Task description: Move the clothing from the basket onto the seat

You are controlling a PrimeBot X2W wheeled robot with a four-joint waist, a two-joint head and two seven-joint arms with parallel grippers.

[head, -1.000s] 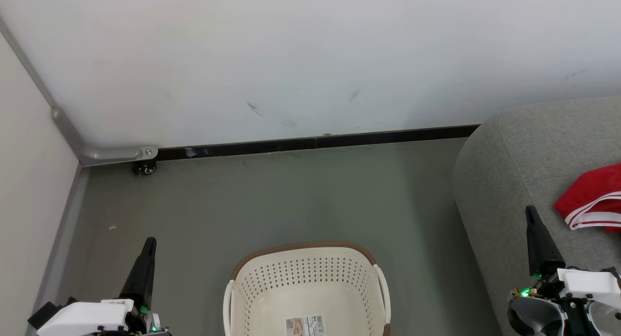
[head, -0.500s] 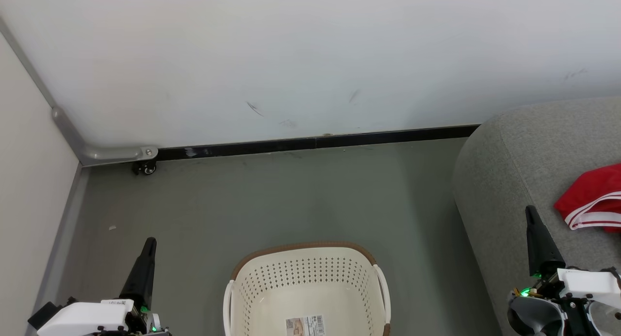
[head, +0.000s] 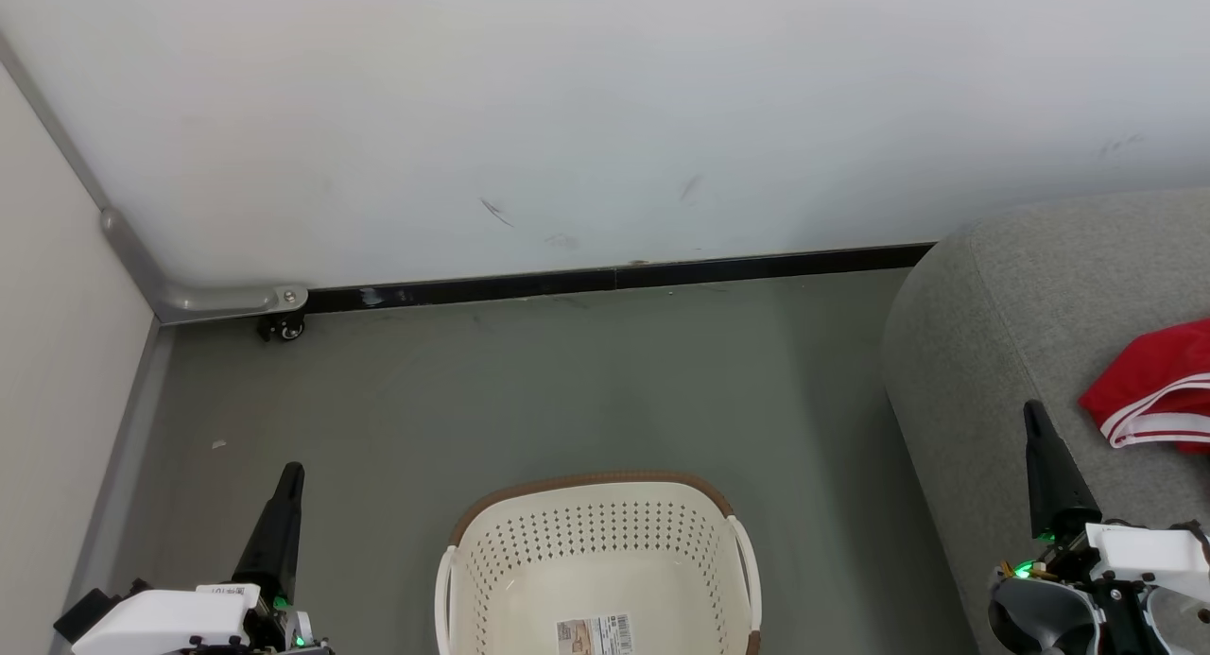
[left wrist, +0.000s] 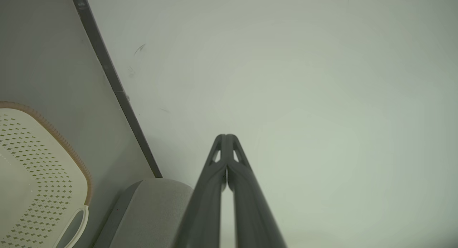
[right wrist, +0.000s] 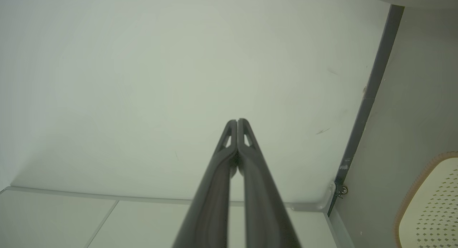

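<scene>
Head view shows you the cream-white perforated laundry basket [head: 594, 542] at bottom centre, standing on the grey-green floor [head: 567, 381], with its brown rim toward the white wall [head: 567, 116] and a paper label [head: 593, 633] lying on its bottom. On the robot's right you see the light-grey upholstered seat [head: 1002, 305]. The red clothing [head: 1153, 371], with its white stripes, lies on top of it and is cut off by the picture's right edge.

The left pincer [head: 291, 475] sits at lower left over the floor, beside the basket and apart from it. Its two dark fingers are clenched together on nothing. The right pincer [head: 1035, 414] sits at lower right over the seat, near the clothing but clear of it, also clenched and empty.

In the left wrist view, the left pincer [left wrist: 226, 137] points at the wall with its tips meeting. You also see the basket [left wrist: 35, 158] at the left edge and the seat's rounded corner [left wrist: 150, 205] below.

In the right wrist view, the right pincer [right wrist: 237, 121] is closed tip to tip. The basket [right wrist: 429, 205] shows at lower right, and a small caster wheel [right wrist: 343, 189] sits at the foot of the black skirting [right wrist: 372, 87].
</scene>
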